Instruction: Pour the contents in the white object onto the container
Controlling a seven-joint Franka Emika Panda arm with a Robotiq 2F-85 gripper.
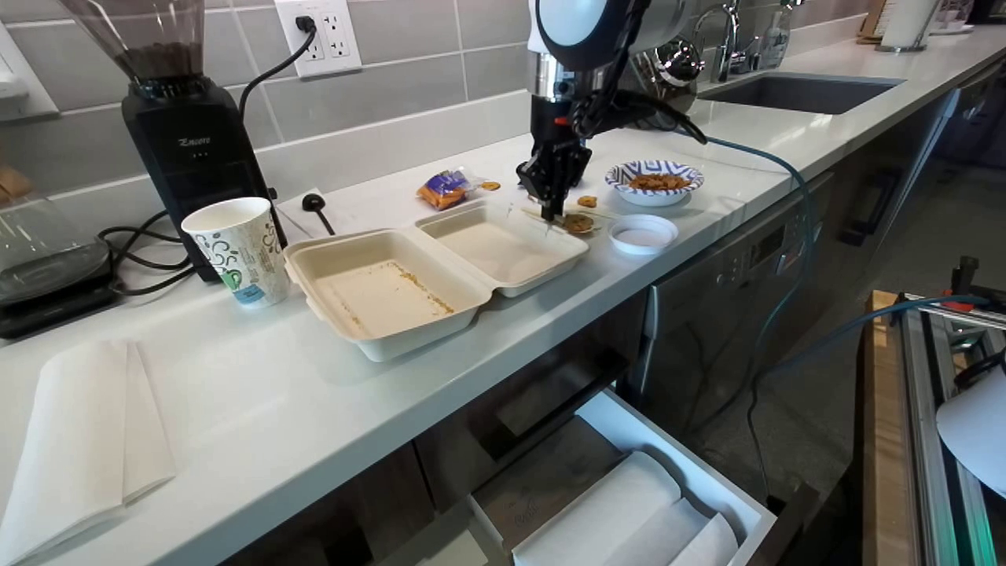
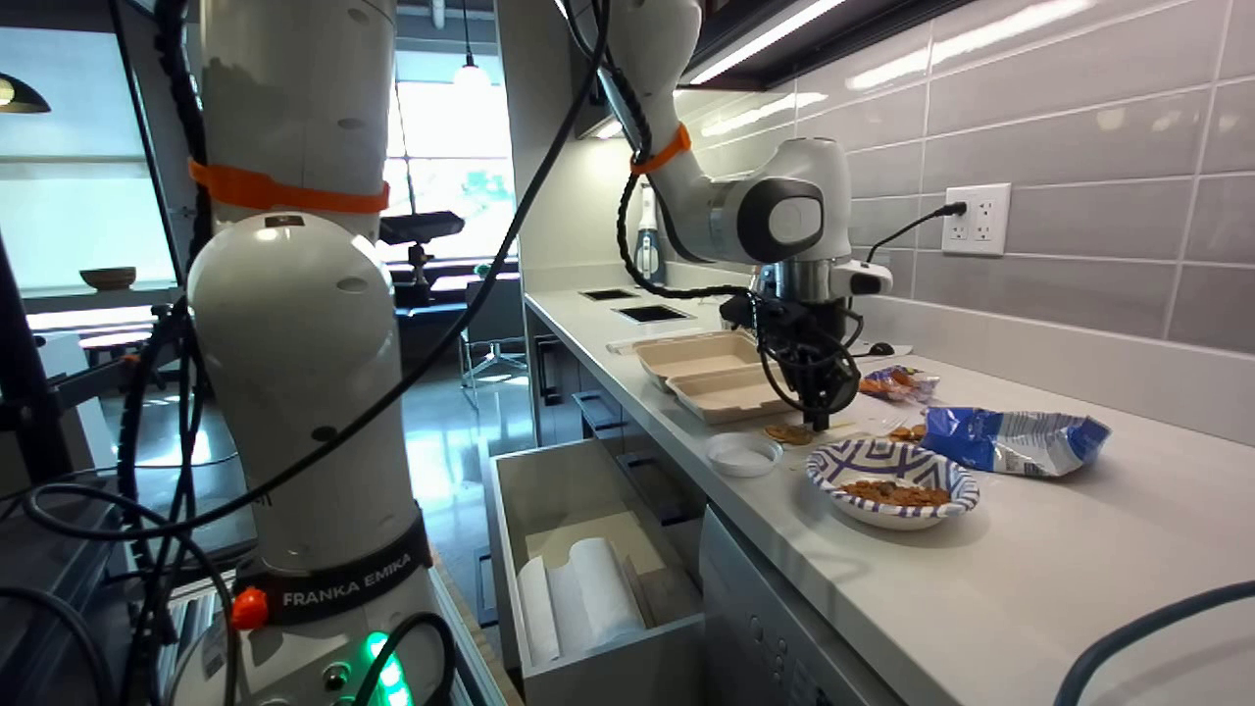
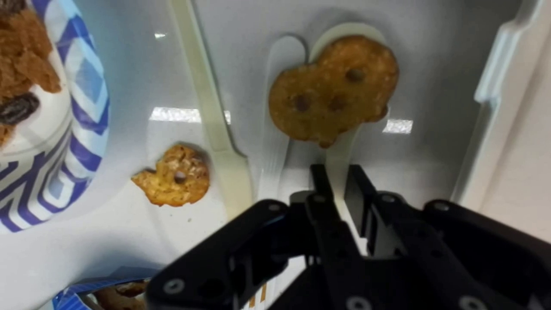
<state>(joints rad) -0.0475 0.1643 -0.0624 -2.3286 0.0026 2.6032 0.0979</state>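
The claw (image 3: 337, 170) points down at the counter (image 1: 259, 417). Its fingertips are drawn close together, one on each side of the handle of a pale spoon (image 3: 343, 150), which they appear to pinch. A brown pretzel cracker (image 3: 327, 86) lies over the spoon's scoop end; whether the spoon is clear of the counter cannot be determined.

Location: the small white cup (image 1: 643, 234) stands upright near the counter's front edge, between the foam box (image 1: 460, 263) and the patterned bowl (image 2: 882, 459), touching neither. Only white shows inside it.

Handling: expect the cup to be light and thin-walled, liable to buckle under a hard squeeze and to skid on the smooth surface. To grip, first release the spoon. Then straddle the cup's rim on the side away from the foam box, one finger inside and one outside, with gentle force; this leaves the opposite lip free for pouring. The foam box is probably light also; avoid pushing it.
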